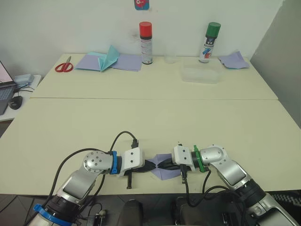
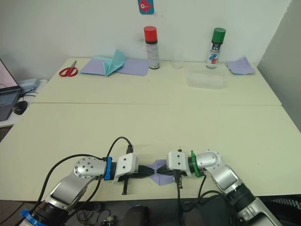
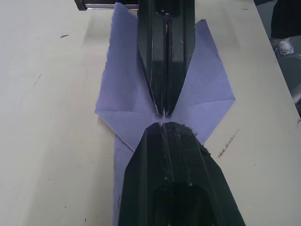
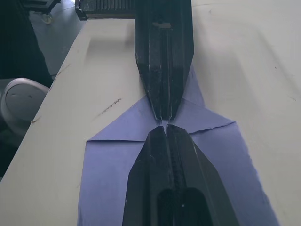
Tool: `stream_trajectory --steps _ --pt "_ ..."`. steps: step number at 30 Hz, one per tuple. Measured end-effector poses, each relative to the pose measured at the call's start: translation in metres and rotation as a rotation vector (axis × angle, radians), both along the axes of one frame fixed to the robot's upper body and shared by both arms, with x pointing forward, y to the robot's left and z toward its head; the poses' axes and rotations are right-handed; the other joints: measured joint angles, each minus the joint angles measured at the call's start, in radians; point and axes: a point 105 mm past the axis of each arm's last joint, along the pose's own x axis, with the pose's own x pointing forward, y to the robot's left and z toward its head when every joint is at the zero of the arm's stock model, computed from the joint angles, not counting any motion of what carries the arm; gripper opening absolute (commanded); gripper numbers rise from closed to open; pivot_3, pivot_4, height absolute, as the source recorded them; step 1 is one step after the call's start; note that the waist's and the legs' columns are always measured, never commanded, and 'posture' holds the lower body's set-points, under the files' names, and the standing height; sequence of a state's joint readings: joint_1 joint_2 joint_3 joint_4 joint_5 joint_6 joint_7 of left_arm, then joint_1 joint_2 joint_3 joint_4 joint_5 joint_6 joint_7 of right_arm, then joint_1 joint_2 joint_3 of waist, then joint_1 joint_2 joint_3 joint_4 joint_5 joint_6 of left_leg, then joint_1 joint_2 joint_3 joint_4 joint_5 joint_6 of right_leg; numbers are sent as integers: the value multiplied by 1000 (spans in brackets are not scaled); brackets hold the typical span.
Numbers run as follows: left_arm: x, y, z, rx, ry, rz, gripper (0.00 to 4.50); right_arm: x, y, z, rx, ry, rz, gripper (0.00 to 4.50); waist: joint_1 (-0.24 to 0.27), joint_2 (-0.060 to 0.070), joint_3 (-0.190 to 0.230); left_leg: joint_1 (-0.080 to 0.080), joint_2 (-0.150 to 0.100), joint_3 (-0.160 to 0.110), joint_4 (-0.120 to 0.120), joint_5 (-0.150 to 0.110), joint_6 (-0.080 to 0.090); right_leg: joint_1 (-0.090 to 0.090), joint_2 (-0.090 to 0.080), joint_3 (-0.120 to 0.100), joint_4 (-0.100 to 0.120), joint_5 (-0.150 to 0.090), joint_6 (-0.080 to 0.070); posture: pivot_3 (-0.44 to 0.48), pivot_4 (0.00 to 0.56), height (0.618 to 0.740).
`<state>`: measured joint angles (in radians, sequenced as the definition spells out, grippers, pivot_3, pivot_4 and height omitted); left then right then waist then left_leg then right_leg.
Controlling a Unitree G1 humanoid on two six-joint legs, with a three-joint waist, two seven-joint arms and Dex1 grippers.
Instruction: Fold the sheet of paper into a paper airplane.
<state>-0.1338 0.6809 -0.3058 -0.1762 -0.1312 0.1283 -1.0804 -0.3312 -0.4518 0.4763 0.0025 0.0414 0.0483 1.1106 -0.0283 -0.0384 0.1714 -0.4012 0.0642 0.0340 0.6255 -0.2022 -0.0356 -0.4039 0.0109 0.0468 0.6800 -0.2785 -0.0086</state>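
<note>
Mid-fold: left pincer (image 1: pixel 149 165) and right pincer (image 1: pixel 165 164), each pressed together, meet tip to tip on the sheet of paper (image 1: pixel 163 173) at the counter's (image 1: pixel 141 122) six o'clock edge; next, judged, drawing apart along the crease.

Plenty of bare table (image 1: pixel 141 122) ahead of my grippers — cans (image 1: pixel 146 42), tub (image 1: pixel 202 74) and scissors (image 1: pixel 64 66) sit far back.

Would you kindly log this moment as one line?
left claw: shut, on paper | right claw: shut, tip-to-tip | sheet of paper: partly folded, table's near edge
</note>
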Motion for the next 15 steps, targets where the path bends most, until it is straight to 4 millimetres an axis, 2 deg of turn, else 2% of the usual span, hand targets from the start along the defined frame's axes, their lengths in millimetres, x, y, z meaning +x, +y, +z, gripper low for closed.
stream_trajectory --steps 4,15 --pt "0 0 0 0 0 -1 0 0 -5 -1 3 42 -29 52 0 0 0 0 0 0 0 0 0 0 0 0 0 0 0 0 150 740" --pt "2 -1 -1 0 9 2 0 1 -35 -4 -16 98 -123 52 0 0 0 2 0 -2 0 0 0 -1 -5 0 -2 0 0 0 150 740"
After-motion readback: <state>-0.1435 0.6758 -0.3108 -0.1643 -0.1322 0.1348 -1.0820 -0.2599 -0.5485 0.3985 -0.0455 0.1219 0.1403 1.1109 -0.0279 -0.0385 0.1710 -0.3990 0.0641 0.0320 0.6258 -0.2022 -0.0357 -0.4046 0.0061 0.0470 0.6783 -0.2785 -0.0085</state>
